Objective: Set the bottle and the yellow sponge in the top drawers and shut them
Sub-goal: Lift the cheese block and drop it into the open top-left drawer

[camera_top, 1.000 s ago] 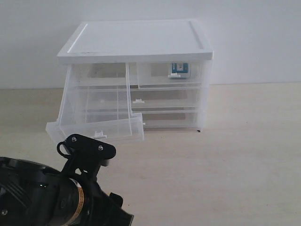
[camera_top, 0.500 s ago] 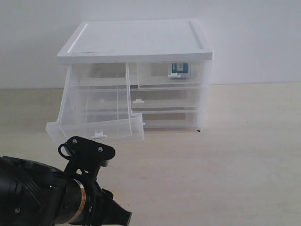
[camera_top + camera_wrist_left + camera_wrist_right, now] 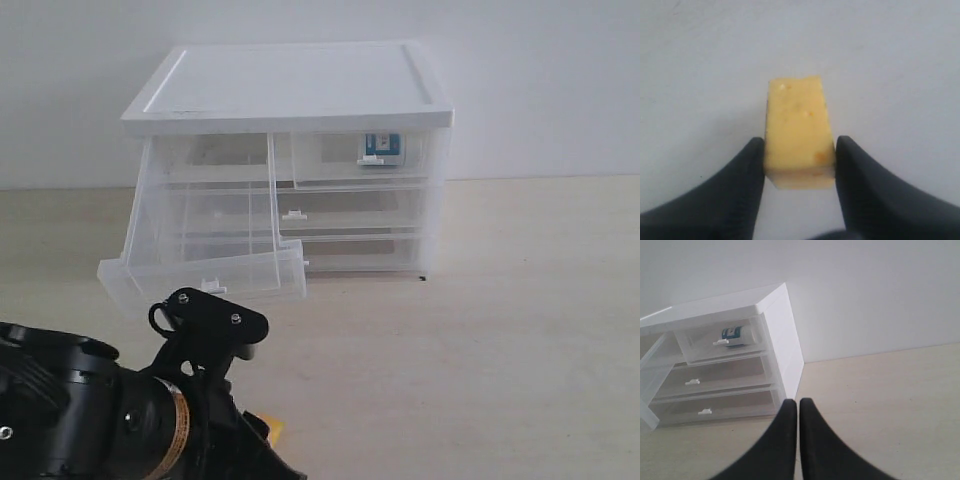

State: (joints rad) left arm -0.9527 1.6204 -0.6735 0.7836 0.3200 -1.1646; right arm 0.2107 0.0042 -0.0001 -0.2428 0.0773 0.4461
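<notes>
The left tool (image 3: 800, 146) is closed onto the yellow sponge (image 3: 798, 125), with one finger pressed against each long side. The right tool (image 3: 798, 407) is held with its fingers pressed together above the counter (image 3: 520, 330). The left top drawer (image 3: 205, 272) of the cabinet (image 3: 290, 85) is pulled out and tipped downward. The bottle (image 3: 381, 146) is seen inside the closed right top drawer (image 3: 325, 155). Its teal-blue label is too small to be read.

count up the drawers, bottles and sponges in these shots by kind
top drawers: 2
full-width drawers: 2
bottle: 1
yellow sponge: 1
total: 6
</notes>
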